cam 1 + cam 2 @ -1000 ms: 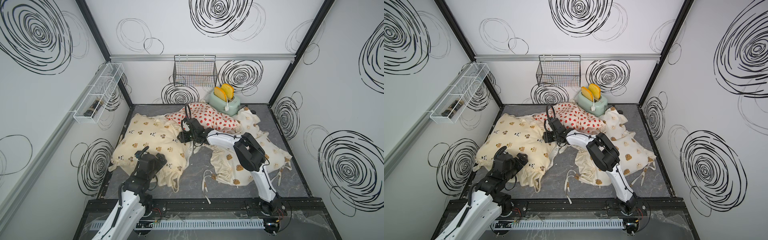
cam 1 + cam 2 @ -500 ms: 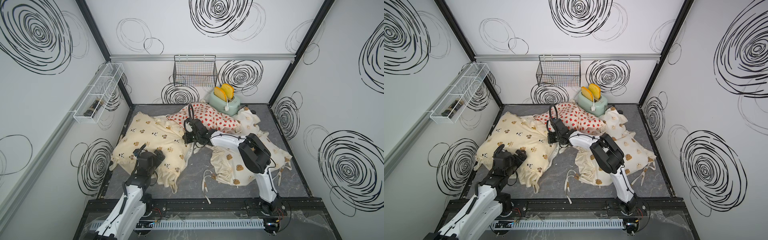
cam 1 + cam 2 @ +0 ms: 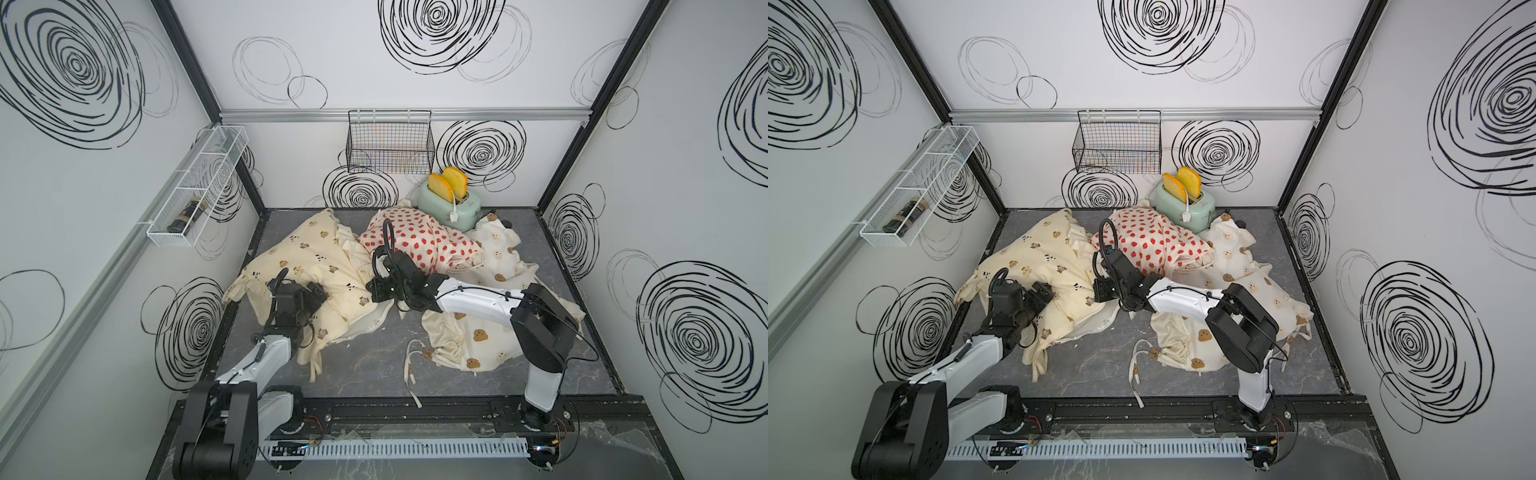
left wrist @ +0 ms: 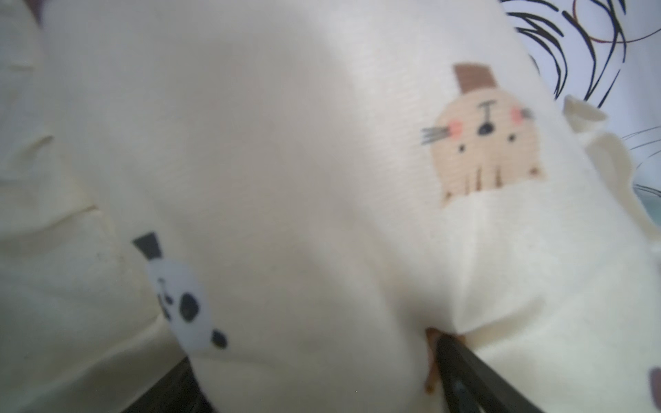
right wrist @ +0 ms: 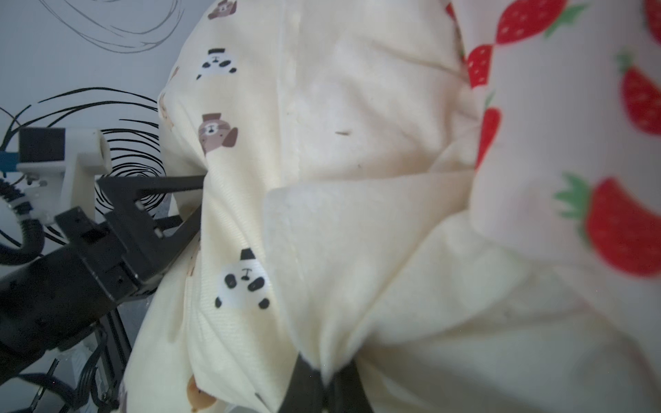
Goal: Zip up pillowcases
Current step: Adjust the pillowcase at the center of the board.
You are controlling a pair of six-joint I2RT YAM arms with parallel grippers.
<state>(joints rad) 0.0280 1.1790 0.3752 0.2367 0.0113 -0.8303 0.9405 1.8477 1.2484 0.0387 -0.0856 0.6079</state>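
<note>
The cream pillowcase [image 3: 307, 257] [image 3: 1038, 257] with small bears and pandas lies at the left of the floor. Its open edge [image 3: 365, 326] faces the front. My left gripper [image 3: 318, 291] [image 3: 1044, 291] [image 4: 307, 364] is open, its fingers [image 5: 168, 200] pressed into the case's near side so that fabric bulges between them. My right gripper [image 3: 371, 291] [image 3: 1098, 293] [image 5: 325, 386] is shut on a fold of the cream fabric [image 5: 322, 321] at the case's right edge. The strawberry pillowcase [image 3: 419, 241] [image 5: 572, 178] lies just behind it. The bear-head pillowcase [image 3: 498, 266] [image 3: 1237, 266] lies at the right, under the right arm.
A mint toaster [image 3: 451, 203] with two toast slices stands at the back wall. Above it hangs a black wire basket [image 3: 390, 145]. A white wire shelf [image 3: 199, 187] on the left wall holds a dark bottle [image 3: 185, 214]. Loose fabric ties [image 3: 411, 365] trail across the front floor.
My right gripper has closed on the cream fabric and shifted slightly toward the front. My left gripper has pushed farther into the cream case, which has bunched up and turned.
</note>
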